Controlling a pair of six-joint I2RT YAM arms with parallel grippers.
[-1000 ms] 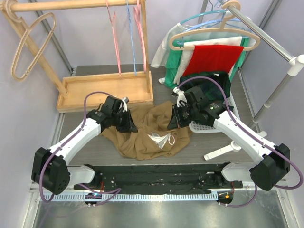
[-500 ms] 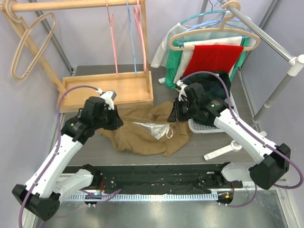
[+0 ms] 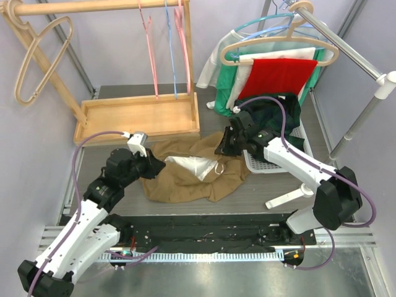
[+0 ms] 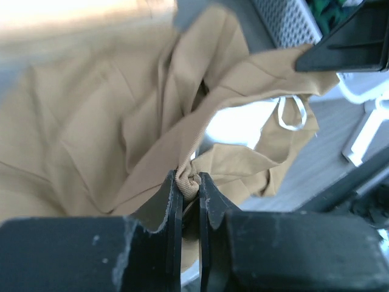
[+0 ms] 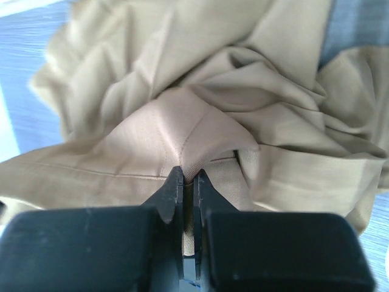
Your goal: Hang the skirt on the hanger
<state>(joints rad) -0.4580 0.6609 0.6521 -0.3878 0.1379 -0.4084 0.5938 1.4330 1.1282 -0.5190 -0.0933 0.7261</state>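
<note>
The left pincer (image 4: 189, 181) is almost closed, its two black jaws nipping a small bunched fold of the tan skirt (image 3: 182, 185). From that fold the cloth runs away in a taut ridge towards the right pincer (image 5: 188, 176). Its jaws are pressed together on another fold of the same skirt, at a stitched seam that rises to a peak just ahead of the tips.

The skirt lies crumpled on the grey worktop (image 3: 111, 93), spread out between the two pincers, with most of its bulk below the line from one to the other. A white lining (image 3: 195, 166) shows in its open middle, nearer the right pincer than the left.

Beyond the left pincer, apart from it, sits a shallow wooden tray (image 3: 139, 114). A white basket (image 3: 258, 162) lies just beside the right pincer, partly under its arm. Farther off beyond the right pincer, a beige hanger (image 3: 226, 57) hangs on a metal rail (image 3: 346, 52) with a red cloth (image 3: 278, 74) draped over it.
</note>
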